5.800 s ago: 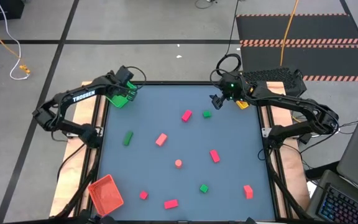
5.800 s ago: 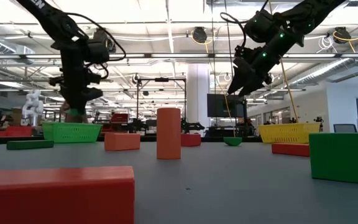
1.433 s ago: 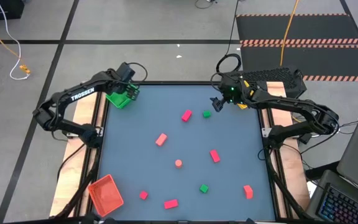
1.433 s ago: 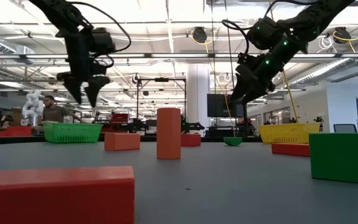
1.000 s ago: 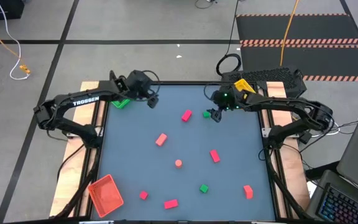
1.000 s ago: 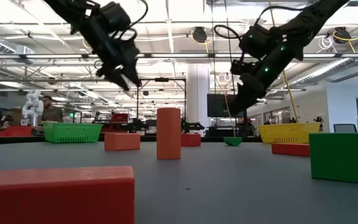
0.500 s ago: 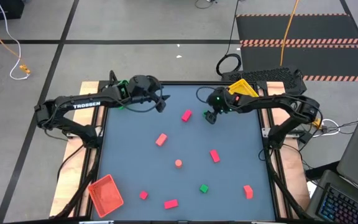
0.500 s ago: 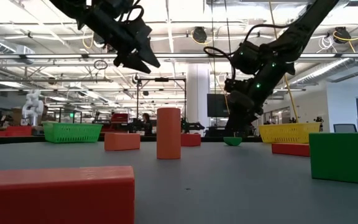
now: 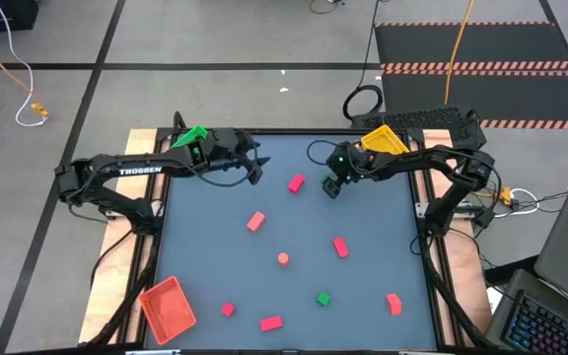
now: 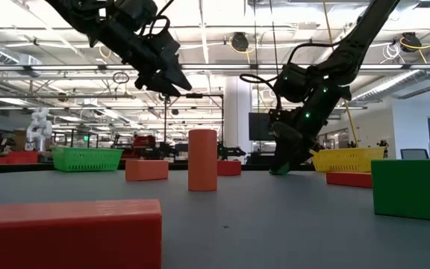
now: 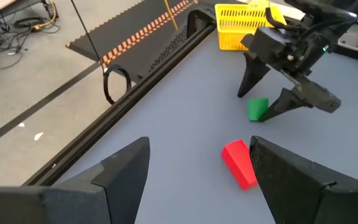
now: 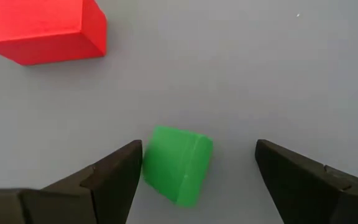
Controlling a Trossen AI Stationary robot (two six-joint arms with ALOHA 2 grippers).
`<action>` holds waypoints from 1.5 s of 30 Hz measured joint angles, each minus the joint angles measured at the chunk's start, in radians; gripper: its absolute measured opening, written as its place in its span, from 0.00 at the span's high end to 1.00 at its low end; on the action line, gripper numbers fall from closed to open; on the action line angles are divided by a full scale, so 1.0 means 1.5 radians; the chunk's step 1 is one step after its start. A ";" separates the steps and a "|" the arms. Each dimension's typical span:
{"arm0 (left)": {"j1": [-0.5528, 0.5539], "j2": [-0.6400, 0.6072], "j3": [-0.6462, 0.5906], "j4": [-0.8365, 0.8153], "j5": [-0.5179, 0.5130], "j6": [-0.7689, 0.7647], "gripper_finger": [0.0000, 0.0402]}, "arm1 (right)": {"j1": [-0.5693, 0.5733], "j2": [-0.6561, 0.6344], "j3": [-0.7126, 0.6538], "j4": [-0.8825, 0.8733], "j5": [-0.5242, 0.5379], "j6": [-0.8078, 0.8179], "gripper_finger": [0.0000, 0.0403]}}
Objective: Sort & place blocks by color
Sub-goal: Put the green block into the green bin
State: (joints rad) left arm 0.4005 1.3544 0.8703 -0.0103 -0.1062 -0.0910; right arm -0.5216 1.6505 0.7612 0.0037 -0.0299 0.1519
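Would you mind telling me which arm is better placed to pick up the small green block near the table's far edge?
The right: its open claw already straddles the green block, while the left claw hangs raised off to the side.

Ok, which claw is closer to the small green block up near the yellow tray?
Right. The right claw is open, down around the green block; the left claw is open too, raised across the table beyond the red block.

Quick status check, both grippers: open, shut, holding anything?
Left gripper: open, holding nothing, raised above the table's far-left part.
Right gripper: open, holding nothing, fingers straddling the small green block on the table.
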 joint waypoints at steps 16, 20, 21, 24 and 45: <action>-0.001 0.000 0.000 0.007 0.000 -0.009 0.32 | 0.000 -0.029 0.000 -0.023 0.002 -0.019 0.42; -0.002 0.000 0.000 0.005 0.000 -0.012 0.32 | 0.000 -0.030 0.000 -0.037 0.001 -0.018 0.48; -0.002 0.000 0.000 0.004 0.000 -0.012 0.32 | 0.000 -0.030 0.000 -0.036 -0.001 -0.018 0.48; -0.002 0.000 0.000 0.004 0.000 -0.013 0.32 | 0.001 -0.030 0.000 -0.036 -0.002 -0.019 0.49; -0.002 0.000 0.000 0.004 0.000 -0.012 0.32 | -0.001 -0.035 0.001 -0.023 -0.006 -0.085 0.86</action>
State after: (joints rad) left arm 0.3977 1.3544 0.8703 -0.0048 -0.1065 -0.1097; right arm -0.5232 1.5987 0.7629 -0.0307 -0.0391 0.0247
